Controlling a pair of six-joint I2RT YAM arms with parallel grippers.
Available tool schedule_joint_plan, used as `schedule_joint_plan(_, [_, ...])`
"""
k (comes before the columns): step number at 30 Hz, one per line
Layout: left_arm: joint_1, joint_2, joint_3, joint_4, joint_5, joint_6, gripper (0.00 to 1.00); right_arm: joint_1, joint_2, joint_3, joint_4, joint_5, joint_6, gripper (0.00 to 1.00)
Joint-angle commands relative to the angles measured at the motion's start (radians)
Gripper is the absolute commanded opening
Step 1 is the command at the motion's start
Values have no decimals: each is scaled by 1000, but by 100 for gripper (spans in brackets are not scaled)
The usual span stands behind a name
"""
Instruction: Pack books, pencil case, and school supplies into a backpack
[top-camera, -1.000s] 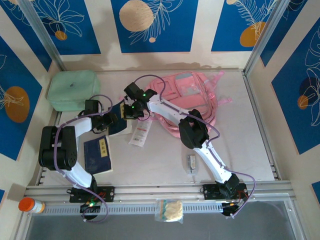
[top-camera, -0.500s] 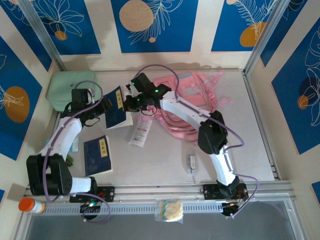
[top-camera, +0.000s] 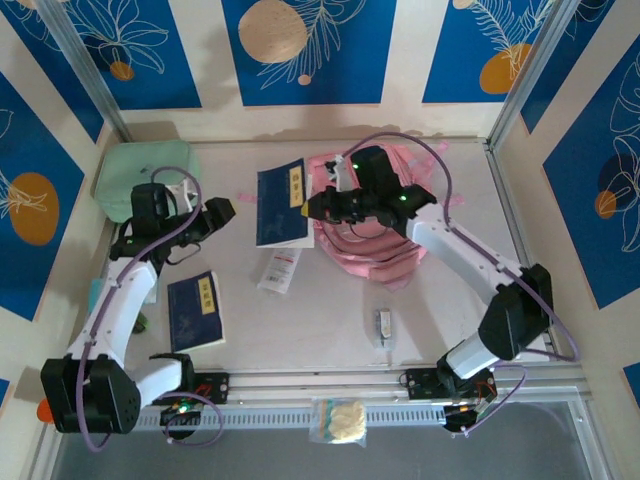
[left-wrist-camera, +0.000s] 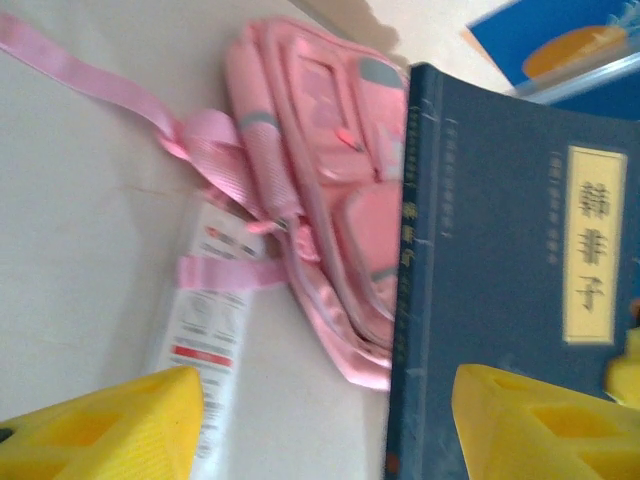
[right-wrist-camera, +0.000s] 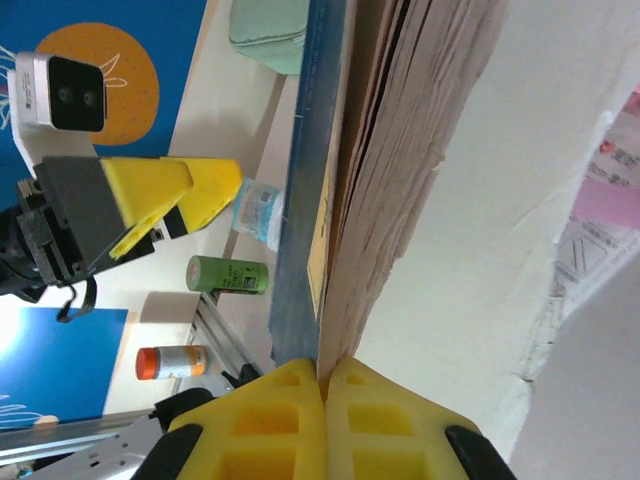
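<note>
Pinching the edge of a dark blue book (top-camera: 282, 205), our right hand (right-wrist-camera: 325, 370) is shut tight on it, and its yellow fingers (right-wrist-camera: 280, 420) press on the cover and the pages. We hold this book face up, with its pale label showing, just to the left of the pink backpack (top-camera: 385, 235). Our left hand (top-camera: 220, 210) is a little way to the left of the book, with its fingers spread wide and nothing in them. The backpack lies at the back of the desk (top-camera: 300, 340), and its long straps stretch out from its left and right sides. Just in front of the held book, the long white pencil case (top-camera: 279, 268) lies flat on the desk. A second dark blue book (top-camera: 197, 311) lies nearer to us on the left. The tiny grey school supply (top-camera: 383, 326) lies by itself near the front, well apart from the backpack. A big green case (top-camera: 145, 175) sits in the far left corner.
</note>
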Motion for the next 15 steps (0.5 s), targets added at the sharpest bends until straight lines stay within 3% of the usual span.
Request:
schedule_joint_plan(1, [-71,-20,-33,129,126,-76,66,-13,-89,-59,88,-88,21,0])
schedule_joint_plan(10, [-234,17,-89,303,91,-200,62,-48,-202,-166,132,-138,58,0])
schedule_joint_plan(15, [-278,29,-149,560,123,-349,52,-56,-225,-207,149,-145,61,0])
